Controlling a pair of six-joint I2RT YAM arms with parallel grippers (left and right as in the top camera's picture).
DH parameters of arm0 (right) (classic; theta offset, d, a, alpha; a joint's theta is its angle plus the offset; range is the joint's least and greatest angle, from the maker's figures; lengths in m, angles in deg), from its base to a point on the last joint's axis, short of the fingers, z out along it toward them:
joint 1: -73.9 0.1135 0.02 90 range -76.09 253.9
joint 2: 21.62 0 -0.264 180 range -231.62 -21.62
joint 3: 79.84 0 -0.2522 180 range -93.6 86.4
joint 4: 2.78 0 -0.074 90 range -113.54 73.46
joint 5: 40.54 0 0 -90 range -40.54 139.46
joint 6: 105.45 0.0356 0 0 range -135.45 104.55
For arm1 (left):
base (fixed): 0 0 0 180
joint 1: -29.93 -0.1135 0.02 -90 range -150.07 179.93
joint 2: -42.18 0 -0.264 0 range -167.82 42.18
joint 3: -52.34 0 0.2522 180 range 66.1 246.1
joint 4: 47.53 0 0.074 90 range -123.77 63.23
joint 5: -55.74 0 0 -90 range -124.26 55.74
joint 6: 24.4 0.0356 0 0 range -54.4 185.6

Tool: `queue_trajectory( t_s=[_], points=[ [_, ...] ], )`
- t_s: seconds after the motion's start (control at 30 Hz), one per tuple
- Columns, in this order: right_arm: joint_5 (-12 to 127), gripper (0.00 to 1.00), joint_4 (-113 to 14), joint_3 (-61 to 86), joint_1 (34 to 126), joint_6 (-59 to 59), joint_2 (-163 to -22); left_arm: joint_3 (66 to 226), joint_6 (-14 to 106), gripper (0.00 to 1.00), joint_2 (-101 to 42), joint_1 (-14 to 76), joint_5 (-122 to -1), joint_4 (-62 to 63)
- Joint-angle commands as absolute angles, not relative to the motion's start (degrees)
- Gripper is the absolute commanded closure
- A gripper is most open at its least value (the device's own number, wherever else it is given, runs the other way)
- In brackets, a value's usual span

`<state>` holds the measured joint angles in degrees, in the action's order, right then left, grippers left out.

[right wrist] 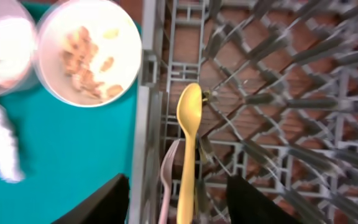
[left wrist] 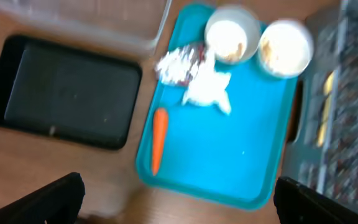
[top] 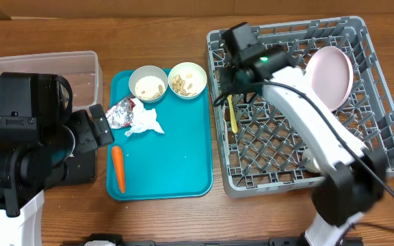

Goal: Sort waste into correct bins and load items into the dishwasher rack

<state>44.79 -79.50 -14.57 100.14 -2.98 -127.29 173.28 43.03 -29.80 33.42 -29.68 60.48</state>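
Observation:
The grey dishwasher rack [top: 382,147] stands at the right, with the pale-pink plate [top: 330,75] upright in it. The yellow spoon [top: 232,113] and a pale fork [right wrist: 168,180] lie in its left side. My right gripper [top: 230,80] hangs open above them; in the right wrist view its fingers [right wrist: 179,202] straddle the spoon [right wrist: 188,143] without touching it. Two white bowls [top: 148,83] [top: 187,79] holding food bits, the foil wrapper [top: 120,113], the napkin [top: 144,121] and the carrot [top: 117,168] lie on the teal tray. My left gripper [top: 101,126] is open and empty over the black tray's right edge.
The clear tub [top: 81,68] stands at the back left with the black tray [left wrist: 67,90] in front of it. The teal tray [top: 176,157] lies between the bins and the rack. Bare wood runs along the table's front edge.

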Motion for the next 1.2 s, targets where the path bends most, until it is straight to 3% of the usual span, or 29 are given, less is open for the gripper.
queue_trajectory(
  t_s=[0.0,0.2,0.23,0.5,0.73,1.17],
  points=[
    [44.75,0.4,-80.86,-15.75,99.58,2.13,-115.46,173.15,42.86,0.0,-29.19,33.04,-29.2,56.72],
    [44.42,0.11,-84.27,-15.73,97.7,8.1,-100.36,173.15,42.57,0.0,-29.71,33.04,-31.13,56.75],
    [44.42,0.0,-84.22,-15.73,97.5,8.65,-97.96,173.15,42.64,0.0,-29.71,33.04,-32.46,56.48],
    [44.42,0.0,-84.36,-15.73,97.5,8.6,-86.44,170.57,46.4,0.0,-33.85,34.25,-38.58,52.79],
    [44.42,0.0,-85.89,-15.73,97.5,8.6,-84.03,160.36,48.78,0.01,-48.14,38.81,-38.12,50.41],
    [44.42,0.0,-87.87,-15.66,97.5,8.6,-86.66,154.37,45.43,0.01,-72.09,43.84,-26.12,31.39]
  ],
)
